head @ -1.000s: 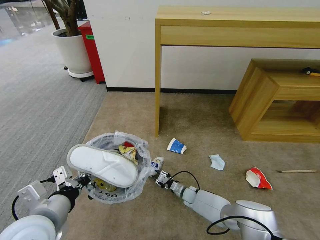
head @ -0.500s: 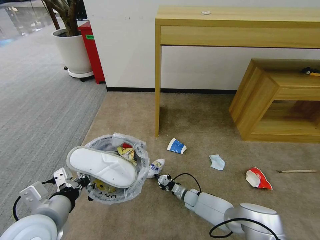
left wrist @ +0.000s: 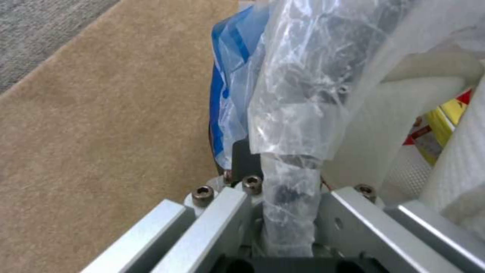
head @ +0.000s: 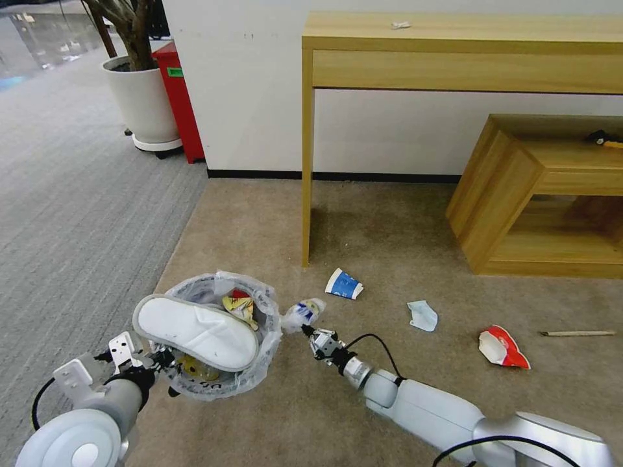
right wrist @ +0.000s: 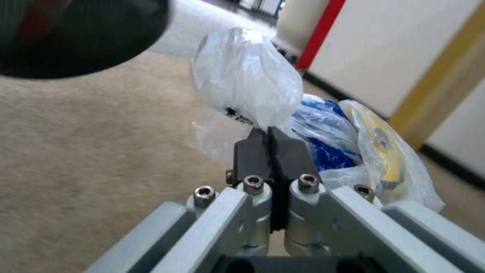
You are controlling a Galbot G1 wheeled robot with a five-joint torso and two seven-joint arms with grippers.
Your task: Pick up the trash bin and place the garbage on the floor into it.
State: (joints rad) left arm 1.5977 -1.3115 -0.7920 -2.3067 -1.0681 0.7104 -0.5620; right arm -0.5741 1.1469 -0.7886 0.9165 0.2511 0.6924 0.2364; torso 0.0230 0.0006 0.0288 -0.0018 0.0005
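The trash bin (head: 224, 383), black with a crinkled plastic liner, hangs low at the left, and a white slipper (head: 195, 331) lies across its mouth over red and yellow wrappers. My left gripper (head: 159, 360) is shut on the bin's rim (left wrist: 290, 167). My right gripper (head: 306, 331) is shut on the film of a small plastic-wrapped packet (head: 302, 312), white, blue and yellow (right wrist: 252, 79), just beside the bin. On the beige floor (head: 389, 220) lie a blue-white paper cup (head: 344, 284), a pale blue mask (head: 423, 315), a red wrapper (head: 503, 347) and a wooden stick (head: 577, 333).
A tall wooden desk (head: 306, 162) stands against the wall with a low wooden shelf unit (head: 519, 194) to its right. A white planter (head: 143, 97) and a red box (head: 178, 97) stand at the back left. Grey striped carpet (head: 78, 194) runs along the left.
The bin in my left gripper has sunk slightly and come nearer me. My right gripper has carried the packet a little forward and up, closer to the bin's rim.
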